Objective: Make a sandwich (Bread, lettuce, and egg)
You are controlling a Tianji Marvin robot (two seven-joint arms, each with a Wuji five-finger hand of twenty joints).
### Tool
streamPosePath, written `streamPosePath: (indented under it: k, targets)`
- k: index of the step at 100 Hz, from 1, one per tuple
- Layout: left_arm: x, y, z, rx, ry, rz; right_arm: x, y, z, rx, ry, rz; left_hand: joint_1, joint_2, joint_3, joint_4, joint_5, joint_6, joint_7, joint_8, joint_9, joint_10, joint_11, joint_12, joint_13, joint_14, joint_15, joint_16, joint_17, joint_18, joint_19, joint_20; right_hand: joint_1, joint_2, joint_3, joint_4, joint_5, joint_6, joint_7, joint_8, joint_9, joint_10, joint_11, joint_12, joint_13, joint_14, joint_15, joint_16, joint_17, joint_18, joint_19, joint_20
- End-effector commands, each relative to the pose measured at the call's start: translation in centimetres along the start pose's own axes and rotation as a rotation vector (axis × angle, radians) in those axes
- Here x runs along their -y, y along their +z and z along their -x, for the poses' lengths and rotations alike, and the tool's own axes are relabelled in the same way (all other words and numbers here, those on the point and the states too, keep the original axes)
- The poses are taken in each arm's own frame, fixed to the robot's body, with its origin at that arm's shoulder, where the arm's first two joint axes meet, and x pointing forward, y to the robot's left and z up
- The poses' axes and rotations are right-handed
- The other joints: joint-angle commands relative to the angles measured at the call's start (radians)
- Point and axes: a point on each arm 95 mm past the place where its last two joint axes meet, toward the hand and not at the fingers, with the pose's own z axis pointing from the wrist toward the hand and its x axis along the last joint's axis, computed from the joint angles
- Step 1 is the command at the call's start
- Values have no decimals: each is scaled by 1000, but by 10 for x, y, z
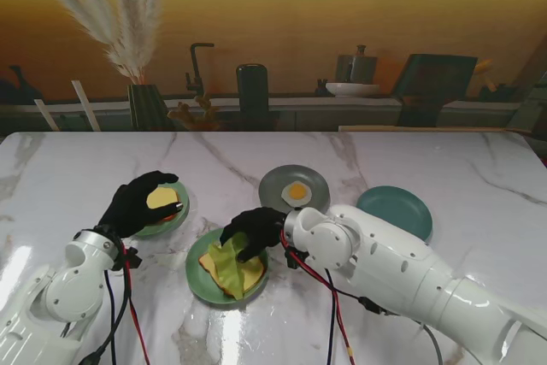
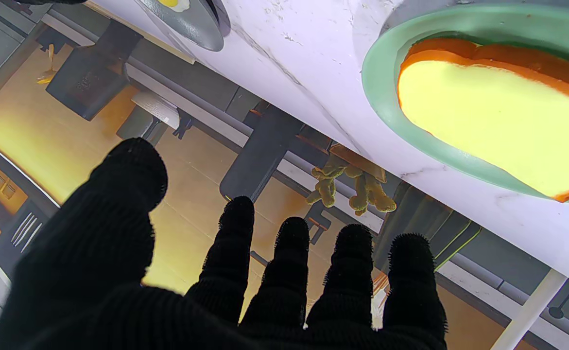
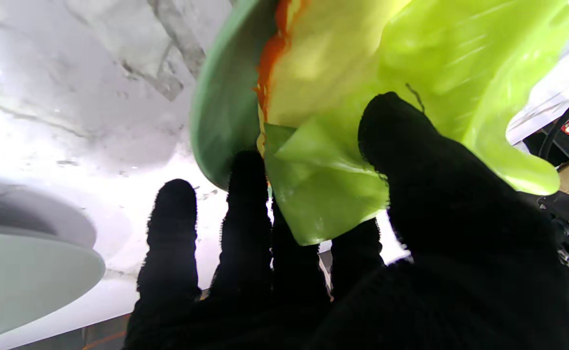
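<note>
Four plates sit on the marble worktop (image 1: 359,160), all toward its middle. Nearest the front edge, a green plate (image 1: 198,274) carries a slice of bread (image 1: 252,274) with the lettuce (image 1: 226,264) lying on top of it. The right hand (image 1: 253,230) rests on the far end of that lettuce; the right wrist view shows its thumb pressed on top of the leaf and the fingers (image 3: 245,194) under its edge, and it is opening to let go of the lettuce. To the left, a second slice of bread (image 1: 159,197) lies on a pale green plate (image 1: 183,203). The left hand (image 1: 135,203) hovers over it with fingers spread, holding nothing. The egg (image 1: 297,191) lies on a grey plate (image 1: 275,184) just beyond the right hand. A teal plate (image 1: 395,209) stands apart to the right.
</note>
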Motion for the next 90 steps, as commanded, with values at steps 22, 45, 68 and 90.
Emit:
streamPosePath:
  k: [22,45,68,90]
  targets:
    - [-1,1,0,1,-4,2,0,0,-9,-30,-20,-13,30,29,-8,-46,9,-17,0,2,-2,8,-9,3,13,-14,-7,5,-13,2,-8,1,-44,33,-50,27,-94,-43,-116,-67,-160,34,-111,-95,-160,5,-145,-91,-159,29,-107,-72]
    - [-1,1,0,-7,-9,0,0,-3,-10,-37,-38,1,31,30,-5,-46,11,-17,2,3,1,7,-7,3,13,-16,-6,5,-13,2,-9,1,-69,30,-63,26,-149,-60,-162,-101,-245,37,-151,-126,-257,-7,-191,-120,-227,16,-148,-89]
    - [-1,1,-1,-14,-8,2,-2,-6,-12,-46,-44,25,33,26,-1,-45,14,-17,5,4,2,7,-7,3,15,-17,-6,4,-13,1,-6,4,-117,18,-55,22,-219,-85,-225,-155,-310,34,-184,-161,-320,-11,-224,-150,-267,16,-182,-102]
    - [-2,2,-1,-14,-12,5,-4,-12,-9,-37,-16,-1,30,28,2,-46,16,-17,6,5,4,7,-6,3,15,-17,-6,4,-13,2,-6,5,-219,40,-25,5,-262,-104,-262,-205,-356,32,-265,-196,-403,-21,-270,-175,-309,20,-257,-138]
